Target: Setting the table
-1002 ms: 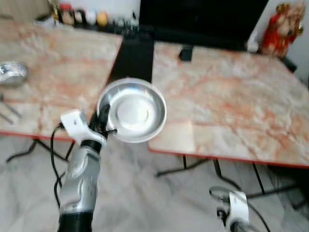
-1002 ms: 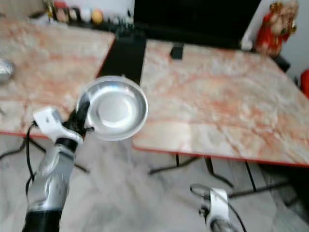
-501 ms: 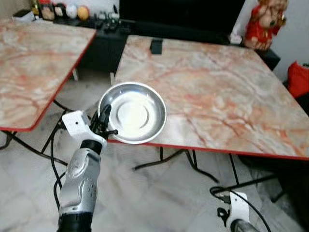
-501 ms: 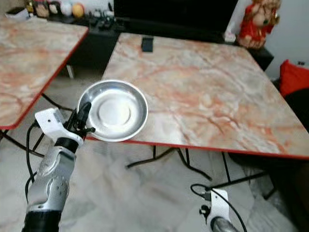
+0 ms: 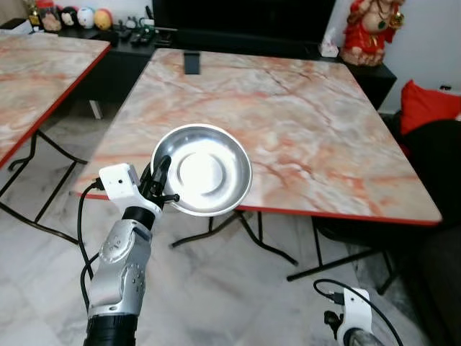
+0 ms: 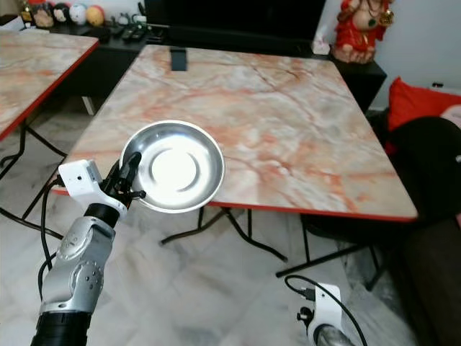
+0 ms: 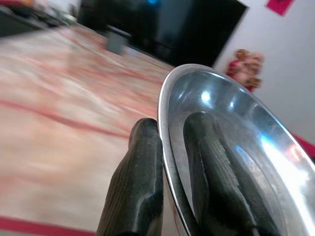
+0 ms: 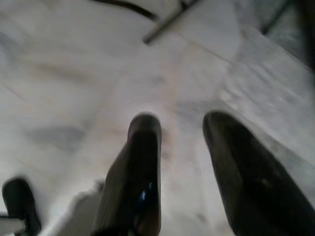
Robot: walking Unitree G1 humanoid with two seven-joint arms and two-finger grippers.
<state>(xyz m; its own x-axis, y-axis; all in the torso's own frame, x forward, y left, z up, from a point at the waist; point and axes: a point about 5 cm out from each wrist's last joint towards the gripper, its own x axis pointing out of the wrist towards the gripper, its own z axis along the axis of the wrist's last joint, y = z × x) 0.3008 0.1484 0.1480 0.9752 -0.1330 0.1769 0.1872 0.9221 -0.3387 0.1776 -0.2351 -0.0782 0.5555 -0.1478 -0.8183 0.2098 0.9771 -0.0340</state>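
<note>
A steel bowl (image 5: 203, 169) is held at its 9 o'clock rim by the left gripper (image 5: 160, 180), one finger (image 7: 135, 187) pressed outside the wall and the other inside. The bowl is carried in the air over the near edge of the marble bench (image 5: 302, 122), away from its near left corner. A small dark object (image 5: 191, 63) lies at the bench's 11 o'clock. The right gripper (image 8: 182, 172) hangs low over the floor (image 8: 74, 73), its fingers spread apart and empty.

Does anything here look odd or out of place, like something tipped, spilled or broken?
Nothing looks spilled or broken. The steel bowl is empty and held tilted by its rim in the left gripper, above the near edge of the marble table. A small dark object lies at the far edge.
</note>
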